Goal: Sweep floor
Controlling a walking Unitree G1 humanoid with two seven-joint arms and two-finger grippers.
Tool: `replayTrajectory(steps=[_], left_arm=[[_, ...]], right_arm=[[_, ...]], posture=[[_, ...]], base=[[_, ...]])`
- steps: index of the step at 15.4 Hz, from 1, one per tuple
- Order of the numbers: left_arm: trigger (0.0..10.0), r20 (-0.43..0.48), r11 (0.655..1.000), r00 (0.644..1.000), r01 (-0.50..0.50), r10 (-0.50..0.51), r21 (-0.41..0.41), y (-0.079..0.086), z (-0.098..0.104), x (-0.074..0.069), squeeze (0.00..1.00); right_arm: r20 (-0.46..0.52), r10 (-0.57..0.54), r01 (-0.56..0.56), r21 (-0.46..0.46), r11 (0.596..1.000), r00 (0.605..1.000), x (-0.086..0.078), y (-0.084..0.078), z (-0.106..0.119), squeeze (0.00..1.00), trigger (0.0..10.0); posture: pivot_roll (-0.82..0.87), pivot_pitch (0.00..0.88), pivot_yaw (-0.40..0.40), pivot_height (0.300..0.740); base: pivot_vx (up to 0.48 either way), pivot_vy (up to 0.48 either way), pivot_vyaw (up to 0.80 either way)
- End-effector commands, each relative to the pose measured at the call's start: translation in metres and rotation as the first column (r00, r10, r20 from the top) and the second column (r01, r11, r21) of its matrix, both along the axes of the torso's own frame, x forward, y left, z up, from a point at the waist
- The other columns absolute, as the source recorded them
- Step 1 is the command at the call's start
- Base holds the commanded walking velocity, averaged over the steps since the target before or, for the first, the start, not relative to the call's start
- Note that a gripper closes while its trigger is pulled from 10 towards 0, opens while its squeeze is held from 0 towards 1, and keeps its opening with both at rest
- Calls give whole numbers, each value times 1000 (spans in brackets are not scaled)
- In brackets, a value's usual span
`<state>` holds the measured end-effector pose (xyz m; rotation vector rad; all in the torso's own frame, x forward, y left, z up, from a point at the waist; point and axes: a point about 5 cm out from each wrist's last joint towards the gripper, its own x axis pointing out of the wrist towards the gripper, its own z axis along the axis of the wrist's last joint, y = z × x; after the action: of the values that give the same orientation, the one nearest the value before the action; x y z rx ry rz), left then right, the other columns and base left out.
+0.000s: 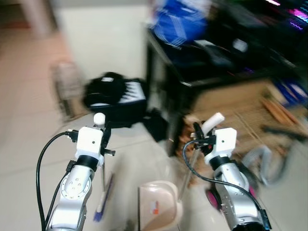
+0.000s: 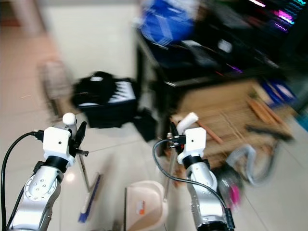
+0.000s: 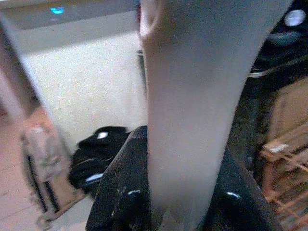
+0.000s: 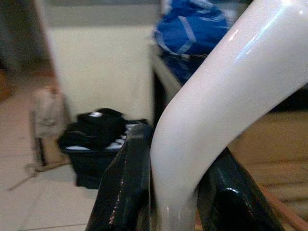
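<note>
left gripper [image 1: 105, 129] clamped on the white-knobbed thin metal handle of a blue-bristled broom [image 1: 103, 198] standing left of the beige plastic dustpan [image 1: 159, 204] on the tiled floor, right gripper [image 1: 198, 131] closed around the dustpan's white curved handle [image 1: 212, 123], black desk [image 1: 202, 72] beyond the dustpan

I am looking into a lived-in room of a home, blurred by camera motion. Pale glossy floor tiles [image 1: 29, 120] run to a cream wall [image 1: 103, 41] at the far side. Against that wall sits a black crate [image 1: 118, 103] heaped with dark things. To the right stands a black desk [image 1: 192, 72] with a blue bag [image 1: 180, 21] on top and coloured lights [image 1: 296, 17] glowing at the far right. A slatted wooden rack stands under it.
</note>
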<state>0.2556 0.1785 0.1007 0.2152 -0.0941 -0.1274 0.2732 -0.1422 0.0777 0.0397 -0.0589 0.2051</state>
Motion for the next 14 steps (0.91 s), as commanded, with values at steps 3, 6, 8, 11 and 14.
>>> replayTrajectory(steps=[3,6,8,11,14], left_arm=[[10000,-1,999,999,36,-36,8,-4,1,5,0],[10000,-43,998,997,69,-69,2,-7,-3,6,0],[10000,-81,995,991,104,-104,4,-10,-8,6,0],[10000,-97,990,986,139,-139,-6,-11,-9,5,0],[10000,-114,987,980,161,-163,-27,-15,-7,8,0]], right_arm=[[8,-53,53,-67,996,999,2,-18,13,0,10000],[13,-135,136,-139,981,991,7,-39,21,0,10000],[-42,-185,181,-96,979,982,8,-41,18,0,10000],[-71,-211,198,-156,968,975,8,-45,16,0,10000],[-29,-311,298,-212,931,950,11,-58,29,0,10000]], posture=[[7,0,2,740],[5,0,7,740],[6,0,8,740],[4,0,7,740],[-3,15,17,740]], base=[[0,0,-800],[0,0,-800],[0,0,-800],[0,0,-800],[0,0,-800]])
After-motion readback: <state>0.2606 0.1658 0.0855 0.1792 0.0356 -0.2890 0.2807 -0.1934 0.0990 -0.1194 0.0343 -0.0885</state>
